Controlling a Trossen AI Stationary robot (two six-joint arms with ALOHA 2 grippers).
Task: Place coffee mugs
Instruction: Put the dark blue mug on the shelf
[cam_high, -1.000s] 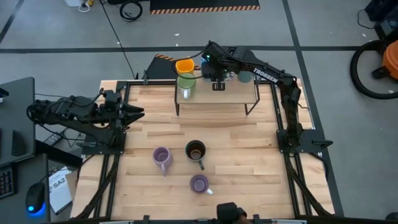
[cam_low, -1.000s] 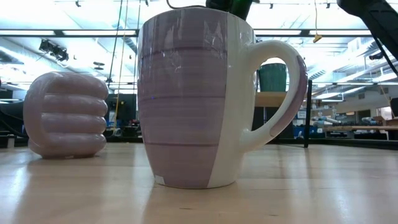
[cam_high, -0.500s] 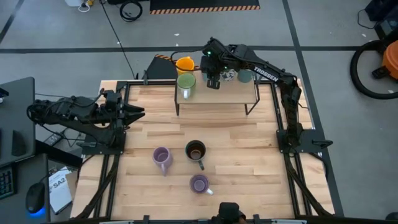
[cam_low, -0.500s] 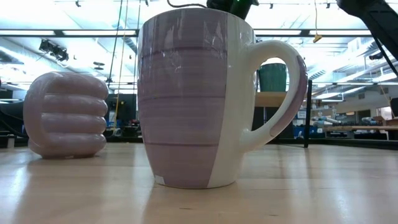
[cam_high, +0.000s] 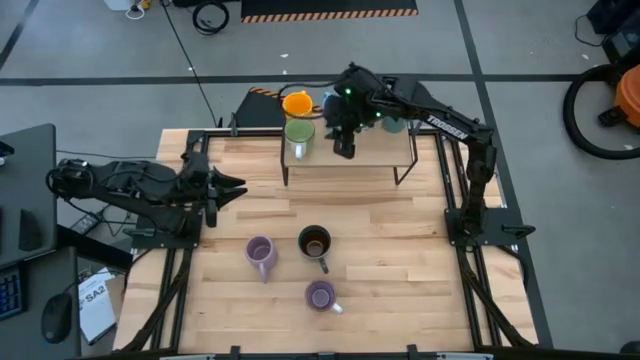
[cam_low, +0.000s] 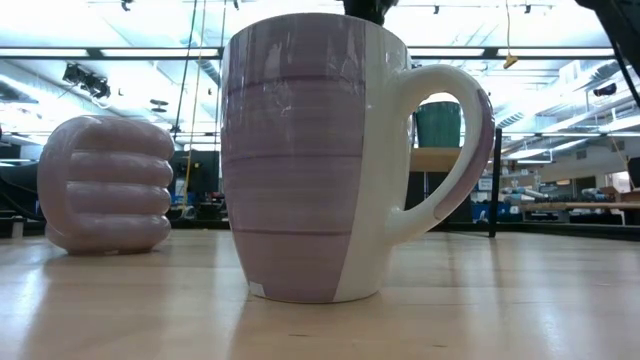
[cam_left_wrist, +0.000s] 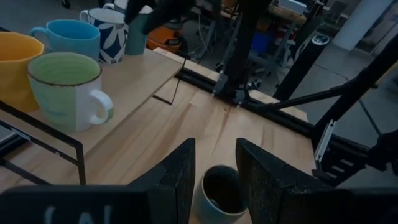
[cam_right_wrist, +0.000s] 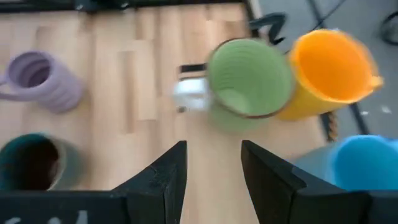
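My right fingers (cam_high: 344, 150) hang above the raised shelf (cam_high: 380, 152) at the far side of the desk (cam_high: 400, 260), just beside the green mug (cam_high: 299, 133). They stand parted with nothing between them; in the right wrist view the two dark fingers (cam_right_wrist: 160, 180) frame bare wood. The green mug sits on the shelf with its white handle pointing toward the near side, and the orange mug (cam_high: 296, 104) touches it on the far side. A blue mug (cam_left_wrist: 66, 37) stands next in the row, and a white mug with a dark leaf pattern (cam_left_wrist: 107, 23) stands beyond it.

My left fingers (cam_high: 232, 186) reach in from the left edge of the desk, well apart from the shelf. They are also parted and hold nothing; in the left wrist view the dark mug (cam_left_wrist: 219, 193) shows in the gap between them, farther off on the desk.

Three mugs stand on the open desk: a ribbed lilac mug (cam_high: 261, 253), the dark mug just beside it toward the right with its handle pointing to the near edge, and a smooth lilac mug (cam_high: 321, 296) nearest the front edge. In the low view that smooth lilac mug fills the middle, upright, its handle to the picture's right, and the ribbed one stands behind it to the picture's left.
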